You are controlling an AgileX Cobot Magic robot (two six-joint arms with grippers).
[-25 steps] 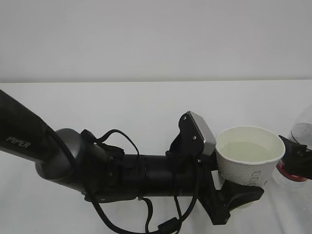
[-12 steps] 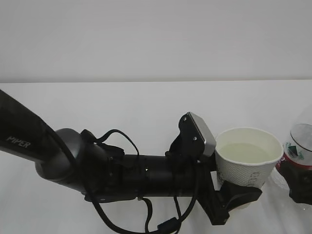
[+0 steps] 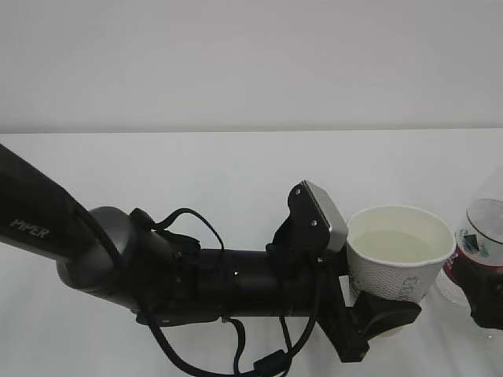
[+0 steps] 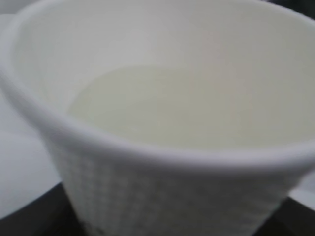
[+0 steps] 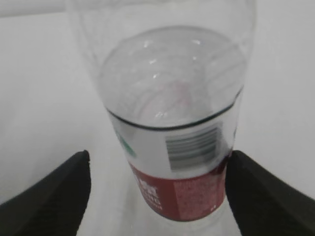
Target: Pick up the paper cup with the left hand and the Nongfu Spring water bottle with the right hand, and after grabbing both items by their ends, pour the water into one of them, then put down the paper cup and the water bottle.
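Two pincers are at work at the right of the scene. The left pincer (image 3: 376,310), on the black arm marked PIPER, is clamped on the lower part of the paper cup (image 3: 400,263); its black jaws stand fairly wide against the cup's sides, holding it upright above the desk (image 3: 196,169). The water (image 3: 397,245) inside looks pale yellowish and lies below the rim. The right pincer (image 5: 157,189) has its jaws far apart on either side of the Nongfu Spring water bottle (image 5: 177,142), level with the red label; whether they press on it I cannot tell. The bottle stands upright at the right edge, just beside the cup. White desk meets a plain pale wall (image 3: 251,63) at the far side.
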